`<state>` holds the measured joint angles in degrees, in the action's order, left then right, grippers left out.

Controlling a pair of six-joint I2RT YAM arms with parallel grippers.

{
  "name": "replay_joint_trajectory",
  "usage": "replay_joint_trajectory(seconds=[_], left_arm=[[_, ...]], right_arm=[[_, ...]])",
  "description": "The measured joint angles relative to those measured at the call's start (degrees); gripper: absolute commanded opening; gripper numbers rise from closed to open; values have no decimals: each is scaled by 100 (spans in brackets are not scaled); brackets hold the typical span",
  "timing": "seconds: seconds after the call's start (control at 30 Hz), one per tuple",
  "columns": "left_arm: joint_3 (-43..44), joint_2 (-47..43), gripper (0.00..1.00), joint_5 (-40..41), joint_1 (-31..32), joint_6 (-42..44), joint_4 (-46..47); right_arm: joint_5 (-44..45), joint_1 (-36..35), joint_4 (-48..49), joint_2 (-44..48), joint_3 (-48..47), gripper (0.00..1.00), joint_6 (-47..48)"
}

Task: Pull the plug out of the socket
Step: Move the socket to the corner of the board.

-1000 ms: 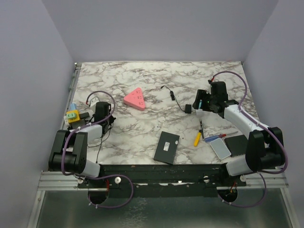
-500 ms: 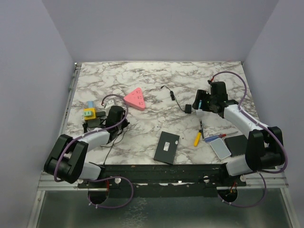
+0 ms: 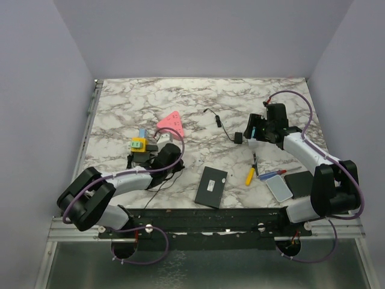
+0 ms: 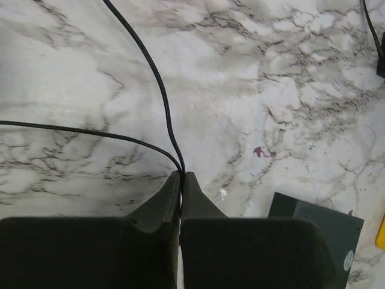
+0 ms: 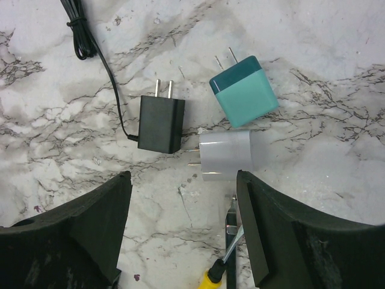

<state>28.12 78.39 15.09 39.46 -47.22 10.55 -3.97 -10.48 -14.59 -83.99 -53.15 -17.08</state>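
A yellow and green socket block (image 3: 139, 144) with a blue piece on top lies left of centre, with dark parts beside it; I cannot tell whether a plug is seated in it. My left gripper (image 3: 170, 154) lies just right of it. In the left wrist view the left gripper (image 4: 181, 175) is shut on a thin black cable (image 4: 159, 90) that runs away over the marble. My right gripper (image 3: 255, 130) is open over the table at the right. In the right wrist view the right gripper (image 5: 182, 180) frames a white plug (image 5: 225, 155), below a black charger (image 5: 160, 123) and a teal plug (image 5: 243, 90).
A pink triangular socket (image 3: 170, 124) lies behind the left gripper. A black box (image 3: 210, 186) sits near the front edge and shows in the left wrist view (image 4: 319, 235). A yellow screwdriver (image 3: 249, 176), a white-blue device (image 3: 278, 188) and a dark pad (image 3: 298, 179) lie at the right front.
My left arm has swept right from the table's left edge, and the yellow and green block came along with it. The right arm has not moved.
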Motion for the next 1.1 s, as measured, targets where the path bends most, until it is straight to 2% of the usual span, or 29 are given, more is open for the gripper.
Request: replay_joint_trajectory(seconds=[0.27, 0.5, 0.57, 0.73, 0.77, 0.9, 1.1], left_arm=[[413, 684, 0, 219, 1200, -39, -4], [791, 1115, 2, 302, 1834, 11, -2], [846, 1154, 14, 321, 1915, 28, -7], [942, 1117, 68, 463, 1932, 186, -144], [986, 1064, 74, 529, 1934, 295, -258], [1241, 695, 89, 750, 1945, 610, -636], [2098, 212, 93, 933, 1884, 1327, -1279]], right_arm=[[-2, 0, 0, 0, 0, 75, 0], [-2, 0, 0, 0, 0, 75, -4], [-2, 0, -2, 0, 0, 75, -2], [-2, 0, -2, 0, 0, 77, -4], [-2, 0, -2, 0, 0, 78, -2], [-7, 0, -2, 28, 0, 80, -2], [-66, 0, 0, 203, 0, 81, -2]])
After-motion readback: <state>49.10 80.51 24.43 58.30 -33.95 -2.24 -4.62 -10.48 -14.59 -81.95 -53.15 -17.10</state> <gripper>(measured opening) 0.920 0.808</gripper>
